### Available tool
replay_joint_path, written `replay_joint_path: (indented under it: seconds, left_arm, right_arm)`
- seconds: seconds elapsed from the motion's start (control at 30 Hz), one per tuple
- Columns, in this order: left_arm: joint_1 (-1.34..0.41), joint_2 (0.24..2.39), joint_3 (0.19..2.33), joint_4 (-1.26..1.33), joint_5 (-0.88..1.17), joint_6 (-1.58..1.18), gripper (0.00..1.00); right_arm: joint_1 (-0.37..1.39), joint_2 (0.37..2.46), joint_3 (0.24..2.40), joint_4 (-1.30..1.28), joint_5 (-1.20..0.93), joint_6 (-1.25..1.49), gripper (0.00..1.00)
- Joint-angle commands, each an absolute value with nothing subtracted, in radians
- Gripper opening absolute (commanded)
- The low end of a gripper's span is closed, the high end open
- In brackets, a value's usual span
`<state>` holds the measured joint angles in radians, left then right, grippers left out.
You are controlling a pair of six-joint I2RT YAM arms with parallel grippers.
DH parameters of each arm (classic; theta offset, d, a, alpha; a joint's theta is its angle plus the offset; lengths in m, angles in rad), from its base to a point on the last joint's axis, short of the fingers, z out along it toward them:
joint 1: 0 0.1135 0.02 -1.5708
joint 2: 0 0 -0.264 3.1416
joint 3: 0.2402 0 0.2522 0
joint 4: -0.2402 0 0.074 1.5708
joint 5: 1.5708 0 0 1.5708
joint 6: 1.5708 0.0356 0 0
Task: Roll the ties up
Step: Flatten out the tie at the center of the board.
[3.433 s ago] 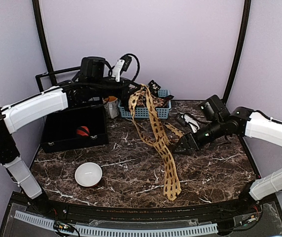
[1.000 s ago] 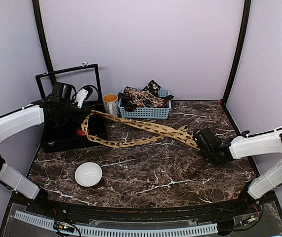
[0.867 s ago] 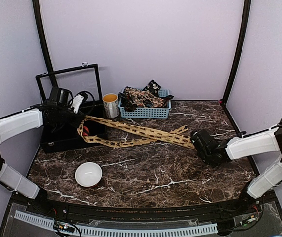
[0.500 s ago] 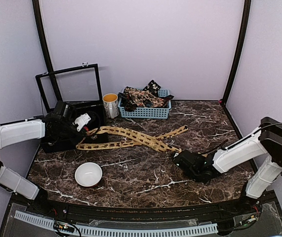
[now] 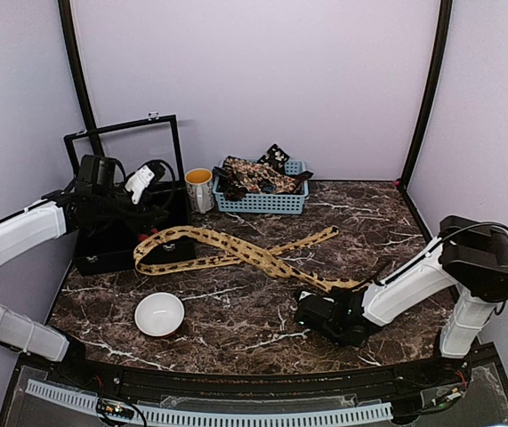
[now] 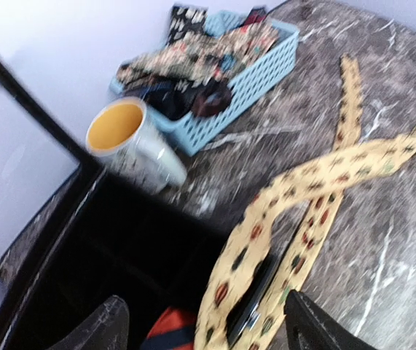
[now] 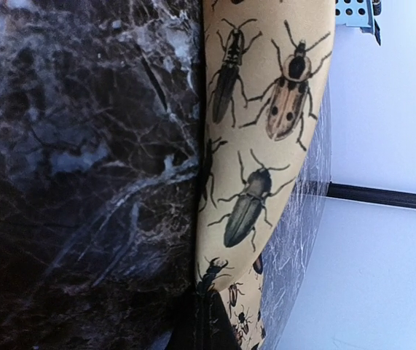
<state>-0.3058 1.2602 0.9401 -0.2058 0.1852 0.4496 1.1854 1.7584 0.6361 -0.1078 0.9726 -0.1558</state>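
Note:
The mustard-tan tie point(image 5: 236, 253), printed with dark beetles, lies across the marble table point(image 5: 236, 338); its left end is folded into a flat loop point(image 5: 166, 251). My left gripper point(image 5: 151, 203) hangs open above that loop, over the edge of the black box, with the tie point(image 6: 266, 240) lying loose below its spread fingers point(image 6: 109, 324). My right gripper point(image 5: 314, 310) sits low on the table near the front, shut on the tie's other end. In the right wrist view the tie point(image 7: 266, 131) runs straight out of the jaws point(image 7: 211, 324). More ties point(image 5: 258, 175), dark with pale prints, are heaped in the basket.
The pale blue basket point(image 5: 262, 203) stands at the back middle, with a white mug with a yellow inside point(image 5: 199, 189) to its left. An open black box point(image 5: 120, 240) sits at the left, something red and blue point(image 6: 171, 332) inside. A white bowl point(image 5: 159, 313) is near the front left.
My left gripper has opened, dropped the tie's folded end onto the edge of the black box and lifted back. My right gripper has dragged its end toward the front and left.

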Motion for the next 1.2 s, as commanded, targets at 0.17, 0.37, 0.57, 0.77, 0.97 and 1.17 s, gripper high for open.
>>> replay_joint_path:
  seconds: [0.17,0.37,0.57,0.77,0.97,1.17]
  left_arm:
    - [-0.515,1.682,1.321,-0.312,0.527,0.43,0.75]
    - [-0.54,1.95,1.602,-0.366,0.518,0.391,0.76]
    - [-0.541,2.127,1.799,-0.508,0.469,0.356,0.75]
    - [-0.541,2.178,1.819,-0.551,0.593,0.39,0.75]
    - [-0.542,2.281,1.938,-0.549,0.65,0.271,0.71]
    - [-0.543,2.375,2.049,-0.546,0.661,0.089,0.69]
  right_arm:
    - [1.217,1.794,0.652,-0.237,0.838,-0.067,0.17]
    - [1.219,1.683,0.713,-0.322,0.812,-0.044,0.59]
    - [1.218,1.606,0.828,-0.46,0.757,0.008,0.77]
    - [1.175,1.462,0.936,-0.517,0.581,0.114,0.8]
    - [0.88,1.352,0.972,-0.536,0.192,0.412,0.78]
    - [0.655,1.362,0.865,-0.455,-0.139,0.657,0.68]
